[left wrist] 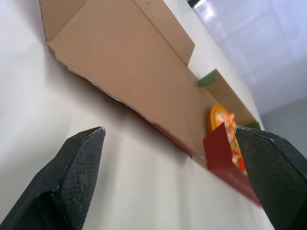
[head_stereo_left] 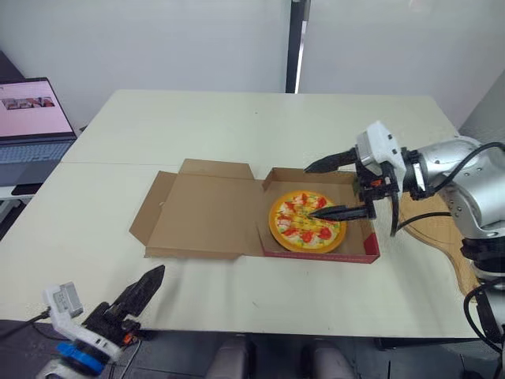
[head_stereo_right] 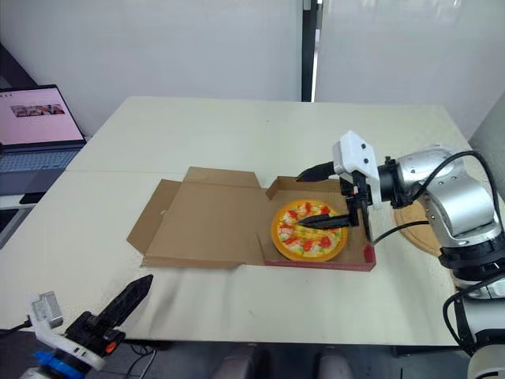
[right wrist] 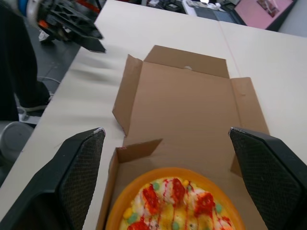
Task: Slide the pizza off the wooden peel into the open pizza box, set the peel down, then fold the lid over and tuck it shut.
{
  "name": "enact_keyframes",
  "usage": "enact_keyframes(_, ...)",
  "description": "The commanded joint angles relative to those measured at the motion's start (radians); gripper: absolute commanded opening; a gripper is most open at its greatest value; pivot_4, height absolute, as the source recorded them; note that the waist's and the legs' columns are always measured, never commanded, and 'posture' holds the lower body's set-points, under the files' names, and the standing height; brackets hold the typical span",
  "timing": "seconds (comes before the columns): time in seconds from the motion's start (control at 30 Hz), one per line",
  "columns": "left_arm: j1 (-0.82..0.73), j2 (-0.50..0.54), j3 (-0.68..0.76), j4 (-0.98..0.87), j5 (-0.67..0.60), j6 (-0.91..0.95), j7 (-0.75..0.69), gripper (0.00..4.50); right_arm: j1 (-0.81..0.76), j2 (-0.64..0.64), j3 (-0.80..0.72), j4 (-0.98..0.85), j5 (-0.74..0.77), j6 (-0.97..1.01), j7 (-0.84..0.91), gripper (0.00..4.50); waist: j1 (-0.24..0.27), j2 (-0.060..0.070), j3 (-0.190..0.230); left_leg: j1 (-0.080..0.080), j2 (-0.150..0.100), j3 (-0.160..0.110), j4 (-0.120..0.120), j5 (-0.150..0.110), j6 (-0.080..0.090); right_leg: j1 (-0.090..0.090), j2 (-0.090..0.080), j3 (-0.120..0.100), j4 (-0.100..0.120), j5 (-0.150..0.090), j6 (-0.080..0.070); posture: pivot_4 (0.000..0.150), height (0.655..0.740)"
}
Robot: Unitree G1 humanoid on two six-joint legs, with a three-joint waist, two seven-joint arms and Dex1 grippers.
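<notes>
Tabletop [head_stereo_left: 237, 126] spreads wide around box [head_stereo_left: 207, 215]; right hand [head_stereo_left: 310, 191] splayed over pizza [head_stereo_left: 296, 230], left hand [left wrist: 169, 130] released at near edge.

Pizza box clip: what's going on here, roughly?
The pizza is already in the box, whose lid lies flat open toward the robot's left. The right gripper hovers open just above the pizza. The peel lies on the table at the robot's right. The left gripper is open and empty, low by the table's near edge.
</notes>
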Motion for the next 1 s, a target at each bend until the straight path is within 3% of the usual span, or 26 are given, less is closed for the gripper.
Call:
enact_keyframes(0.03,-0.065,-0.042,-0.05,0.029,-0.021,-0.071,0.113,4.5,-0.032,0.0,-0.013,-0.013,0.005,0.005,0.012,4.44,0.0,0.0,0.0,0.0,-0.001,0.0,0.0,0.0,0.0,-0.001,0.0,0.001,0.0,0.0,0.0,0.15,0.7281)
enact_keyframes(0.47,-0.181,-0.119,-0.137,0.124,0.019,-0.203,0.203,4.5,-0.046,0.003,-0.007,-0.01,-0.015,0.015,0.02,4.44,-0.01,0.0,0.0,-0.001,-0.001,0.0,0.0,0.0,-0.001,-0.002,0.001,0.0,0.0,0.0,0.0,0.15,0.7281)
enact_keyframes(0.6,-0.195,-0.119,-0.141,0.129,0.013,-0.222,0.215,3.72,-0.047,0.003,-0.006,-0.011,-0.016,0.015,0.022,4.5,-0.01,0.0,0.0,-0.001,-0.001,0.0,0.0,0.0,-0.001,-0.002,0.001,0.0,0.0,0.0,0.0,0.15,0.7281)
enact_keyframes(1.0,-0.231,-0.094,-0.16,0.197,0.041,-0.229,0.209,0.06,-0.054,0.012,-0.004,-0.015,-0.015,0.02,0.019,4.5,-0.011,-0.001,0.0,-0.002,-0.001,0.0,0.0,0.0,-0.001,-0.002,0.001,0.0,0.0,0.0,0.0,0.15,0.7281)
